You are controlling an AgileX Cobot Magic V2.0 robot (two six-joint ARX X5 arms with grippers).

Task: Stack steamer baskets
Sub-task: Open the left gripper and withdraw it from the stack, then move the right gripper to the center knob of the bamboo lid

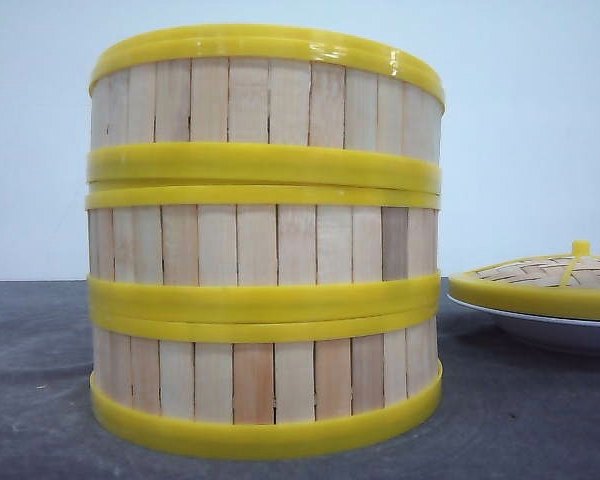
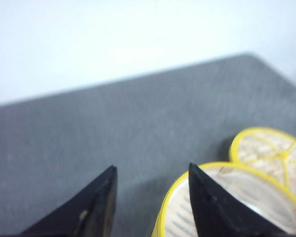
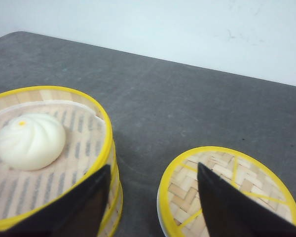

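Three steamer baskets (image 1: 265, 245) stood stacked in one column near the front of the grey table (image 1: 40, 380), the top one holding a single white bun (image 3: 30, 140) on its slatted floor. To their right a woven lid (image 1: 552, 278) rested on a white plate (image 1: 555, 330). The left gripper (image 2: 150, 197) and right gripper (image 3: 153, 197) hung above, fingers spread and grasping nothing.

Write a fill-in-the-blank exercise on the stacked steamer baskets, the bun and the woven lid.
1. The stack of slatted wooden steamer baskets with yellow rims is ____ baskets high.
2. The top basket holds a white ____.
3. The flat woven yellow-rimmed lid rests on a white ____.
4. The right gripper holds nothing; its jaws are ____.

Missing words: three; bun; plate; open
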